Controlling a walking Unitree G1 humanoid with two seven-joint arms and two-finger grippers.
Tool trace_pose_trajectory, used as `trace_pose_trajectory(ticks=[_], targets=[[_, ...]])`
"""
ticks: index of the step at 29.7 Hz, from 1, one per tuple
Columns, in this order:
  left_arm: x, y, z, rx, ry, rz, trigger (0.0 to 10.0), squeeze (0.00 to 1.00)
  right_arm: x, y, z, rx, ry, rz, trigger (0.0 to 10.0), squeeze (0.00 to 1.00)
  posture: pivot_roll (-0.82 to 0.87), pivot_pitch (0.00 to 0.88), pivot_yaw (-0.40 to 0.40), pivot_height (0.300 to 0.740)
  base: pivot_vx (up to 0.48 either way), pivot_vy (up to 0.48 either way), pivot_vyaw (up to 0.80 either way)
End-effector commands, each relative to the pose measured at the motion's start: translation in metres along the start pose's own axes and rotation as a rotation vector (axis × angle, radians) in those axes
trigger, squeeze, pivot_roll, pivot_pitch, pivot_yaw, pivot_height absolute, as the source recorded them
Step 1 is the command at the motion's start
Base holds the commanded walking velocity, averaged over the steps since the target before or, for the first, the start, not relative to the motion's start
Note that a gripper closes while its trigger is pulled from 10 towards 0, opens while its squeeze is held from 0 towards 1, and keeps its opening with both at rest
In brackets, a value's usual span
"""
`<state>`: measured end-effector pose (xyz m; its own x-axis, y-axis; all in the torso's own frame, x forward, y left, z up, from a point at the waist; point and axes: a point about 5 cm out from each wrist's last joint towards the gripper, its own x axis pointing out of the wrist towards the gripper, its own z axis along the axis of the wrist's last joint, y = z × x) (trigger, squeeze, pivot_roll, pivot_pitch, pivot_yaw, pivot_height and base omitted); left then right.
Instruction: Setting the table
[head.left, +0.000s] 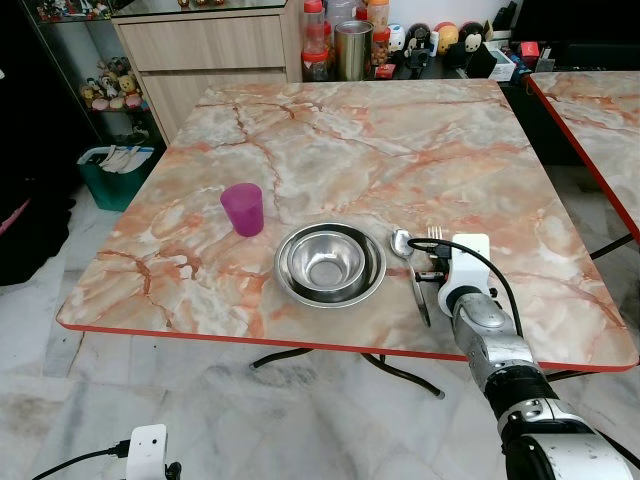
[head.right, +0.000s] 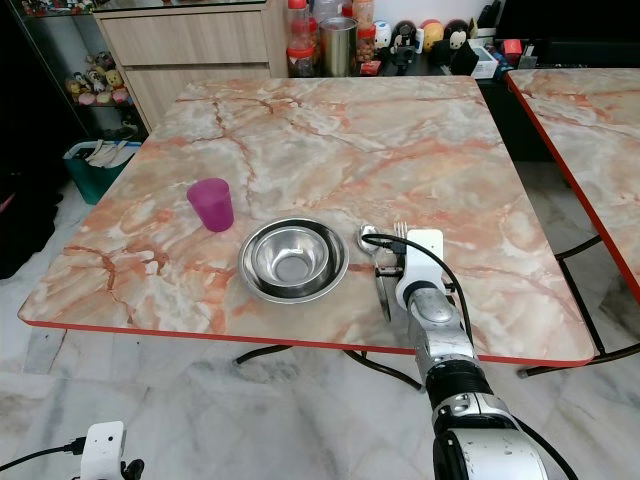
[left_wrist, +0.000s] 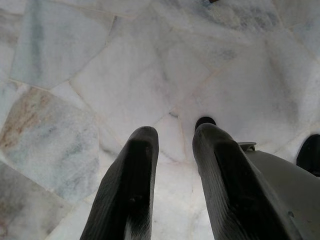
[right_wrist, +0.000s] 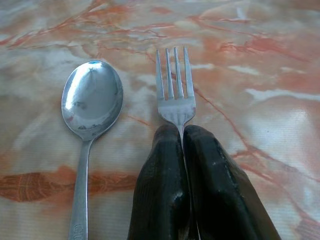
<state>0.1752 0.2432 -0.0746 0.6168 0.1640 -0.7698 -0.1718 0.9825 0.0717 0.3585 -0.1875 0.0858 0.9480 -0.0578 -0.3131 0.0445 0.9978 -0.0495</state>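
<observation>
Left pincer (left_wrist: 172, 150) hangs over the floor, fingers slightly apart. On the table (head.left: 420, 140): purple cup (head.left: 243, 209), steel bowl (head.left: 329, 262), spoon (right_wrist: 89, 107). Right pincer (right_wrist: 182, 140) pinches the fork (right_wrist: 174, 85); its handle is hidden between the fingers.

1. The fork (right_wrist: 175, 85) handle is hidden between the right gripper's (right_wrist: 182, 132) closed fingers, lower centre of the wrist view.
2. The spoon (right_wrist: 91, 107) handle runs off the bottom edge.
3. The second table (head.left: 590, 110) is cut off at the head view's right edge.
4. The shelf figurines (head.left: 432, 40), top centre, are too small to identify.
</observation>
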Motion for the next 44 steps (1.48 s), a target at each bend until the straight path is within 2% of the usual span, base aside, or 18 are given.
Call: trace_pose_trajectory(ticks=[1, 2, 3, 4, 5, 38, 39, 42, 44], targets=[[-0.002, 0.003, -0.009, -0.002, 0.039, 0.012, 10.0, 0.00, 0.001, 0.003, 0.003, -0.001, -0.008, 0.009, 10.0, 0.00, -0.02, 0.115, 0.045, 0.740, 0.000, 0.000, 0.00], [-0.002, 0.003, -0.009, -0.002, 0.039, 0.012, 10.0, 0.00, 0.001, 0.003, 0.003, -0.002, -0.008, 0.009, 10.0, 0.00, -0.02, 0.115, 0.045, 0.740, 0.000, 0.000, 0.00], [-0.002, 0.003, -0.009, 0.000, 0.040, 0.012, 10.0, 0.00, 0.001, 0.003, 0.003, -0.002, -0.008, 0.009, 10.0, 0.54, -0.02, 0.115, 0.045, 0.740, 0.000, 0.000, 0.00], [-0.002, 0.003, -0.009, 0.002, 0.041, 0.013, 10.0, 0.00, 0.001, 0.003, 0.003, -0.002, -0.008, 0.009, 10.0, 0.98, -0.02, 0.116, 0.045, 0.740, 0.000, 0.000, 0.00], [-0.002, 0.003, -0.009, 0.004, 0.042, 0.013, 10.0, 0.00, 0.001, 0.003, 0.003, -0.001, -0.009, 0.009, 10.0, 1.00, -0.02, 0.116, 0.045, 0.740, 0.000, 0.000, 0.00], [-0.001, -0.002, -0.005, -0.004, 0.024, 0.007, 10.0, 0.00, 0.002, 0.010, 0.004, -0.002, -0.015, 0.041, 10.0, 1.00, -0.01, 0.112, 0.039, 0.740, 0.000, 0.000, 0.00], [-0.001, -0.002, -0.005, -0.004, 0.024, 0.007, 10.0, 0.00, 0.002, 0.010, 0.004, -0.002, -0.015, 0.042, 10.0, 0.00, -0.01, 0.112, 0.039, 0.740, 0.000, 0.000, 0.00], [-0.001, -0.001, -0.006, -0.008, 0.025, 0.007, 10.0, 0.00, 0.002, 0.010, 0.013, -0.006, -0.068, 0.038, 10.0, 0.00, -0.01, 0.112, 0.040, 0.740, 0.000, 0.000, 0.00], [-0.001, -0.001, -0.006, -0.015, 0.023, 0.008, 10.0, 0.00, 0.000, 0.010, 0.032, 0.006, -0.189, 0.043, 10.0, 0.00, -0.01, 0.112, 0.039, 0.740, 0.000, 0.000, 0.00]])
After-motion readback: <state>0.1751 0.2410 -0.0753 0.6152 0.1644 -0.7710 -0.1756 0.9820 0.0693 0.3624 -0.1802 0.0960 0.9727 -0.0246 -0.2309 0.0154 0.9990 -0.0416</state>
